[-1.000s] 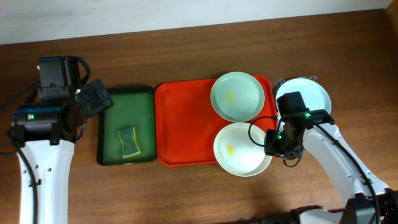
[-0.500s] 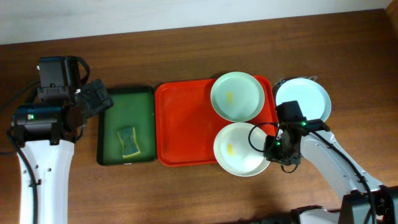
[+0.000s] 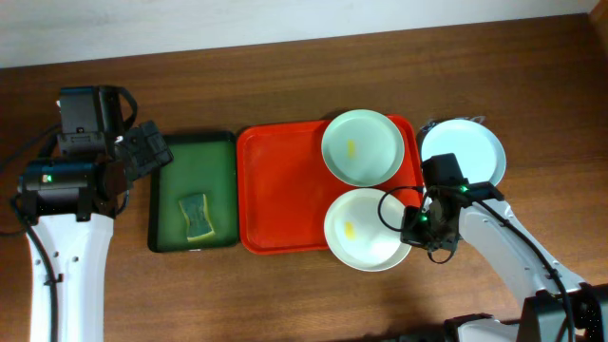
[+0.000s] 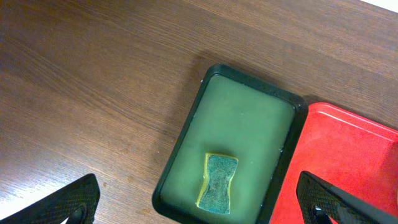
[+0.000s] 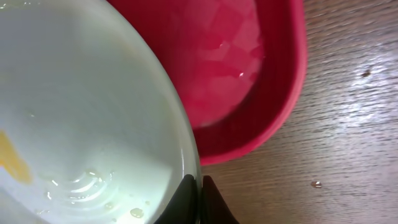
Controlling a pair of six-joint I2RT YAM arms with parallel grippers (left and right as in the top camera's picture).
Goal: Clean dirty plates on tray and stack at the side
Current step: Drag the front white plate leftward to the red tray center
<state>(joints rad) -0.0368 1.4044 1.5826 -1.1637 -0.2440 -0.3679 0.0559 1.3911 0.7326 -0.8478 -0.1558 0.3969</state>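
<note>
Right gripper (image 5: 198,194) looks clamped on the rim of the round white plate (image 3: 361,233), at the red rectangular plastic tray's (image 3: 280,190) corner. Left gripper (image 4: 199,208) hangs, fingers splayed.

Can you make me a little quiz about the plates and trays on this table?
1. True or false: the sponge lies in the red tray.
2. How many plates sit on that tray? A one, B two, C three.
3. Fill in: the right gripper pinches the rim of the ___ plate.
Key: 1 false, it's in the green tray. 2 B, the mint plate and white plate. 3 white.
</note>
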